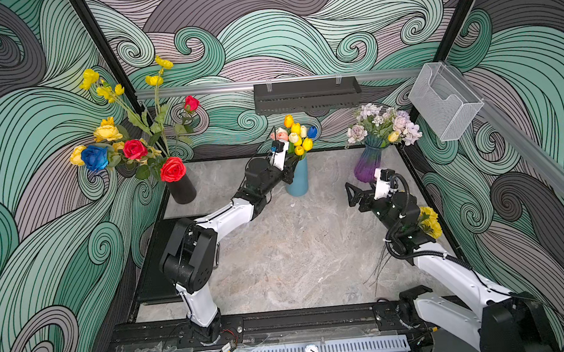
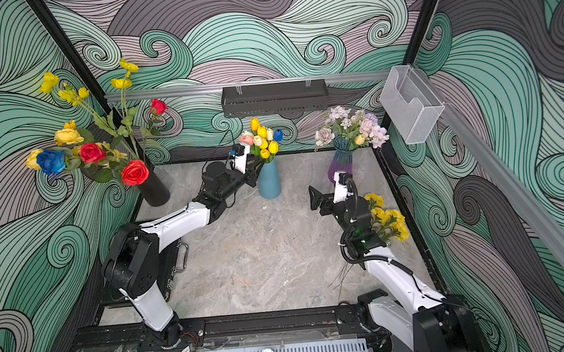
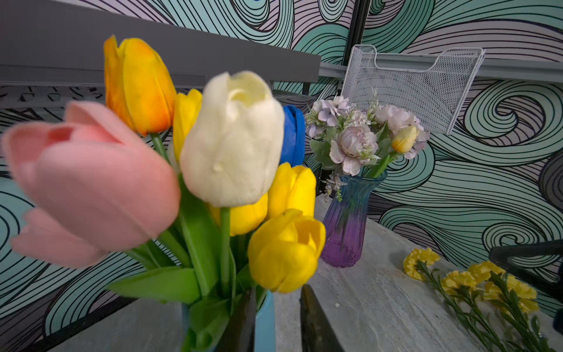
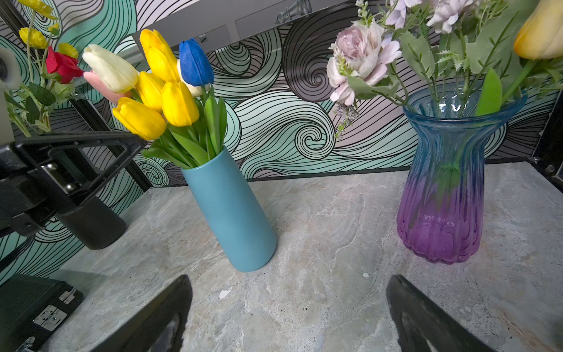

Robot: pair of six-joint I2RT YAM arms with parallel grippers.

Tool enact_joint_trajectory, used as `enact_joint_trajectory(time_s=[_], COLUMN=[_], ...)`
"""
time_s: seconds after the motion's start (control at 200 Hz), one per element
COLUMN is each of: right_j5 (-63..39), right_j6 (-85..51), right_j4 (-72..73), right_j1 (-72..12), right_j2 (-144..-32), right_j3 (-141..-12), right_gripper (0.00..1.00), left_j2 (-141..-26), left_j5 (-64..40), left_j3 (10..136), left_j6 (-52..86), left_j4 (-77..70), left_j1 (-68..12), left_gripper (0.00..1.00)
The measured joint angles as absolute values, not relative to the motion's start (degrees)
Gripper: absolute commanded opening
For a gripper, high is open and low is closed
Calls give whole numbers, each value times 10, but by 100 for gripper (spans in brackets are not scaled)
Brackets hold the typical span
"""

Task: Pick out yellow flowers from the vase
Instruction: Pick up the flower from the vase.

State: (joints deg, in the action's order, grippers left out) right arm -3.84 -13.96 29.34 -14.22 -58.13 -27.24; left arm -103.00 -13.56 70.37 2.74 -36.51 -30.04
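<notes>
Several yellow tulips (image 1: 300, 137) stand with pink, white and blue ones in a blue vase (image 1: 297, 179). My left gripper (image 3: 277, 289) is at that vase's rim, jaws drawn narrow. The lowest yellow tulip (image 3: 286, 250) has its base between the fingertips, and a gap still shows. My right gripper (image 4: 289, 280) hangs open over bare table, in front of the purple glass vase (image 1: 368, 162). That vase holds lilac blooms and one yellow bud (image 1: 393, 136). Yellow pom-pom flowers (image 2: 390, 219) lie on the table by the right arm. Yellow roses (image 1: 106, 131) and tall sprays (image 1: 90, 77) stand in a black vase (image 1: 181, 189).
A black shelf (image 1: 306, 94) hangs on the back rail. A white mesh basket (image 1: 444, 100) is mounted on the right rail. A black case (image 2: 173, 263) lies at the table's left edge. Red and blue roses share the black vase.
</notes>
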Motion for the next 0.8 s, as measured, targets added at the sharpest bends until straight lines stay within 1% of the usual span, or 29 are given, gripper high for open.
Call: enact_joint_trajectory(time_s=[0.575, 0.796], right_j5=[-38, -39], right_j6=[-139, -139], right_j4=[293, 293], right_j1=[-142, -142], right_j2=[-576, -576], right_j3=[-272, -272], right_gripper=[99, 99], left_j2=[-1078, -1086], left_j5=[-131, -122], left_j3=[746, 770], left_j6=[10, 8], left_j4=[-335, -332], left_j1=[-303, -303], left_gripper=[20, 17])
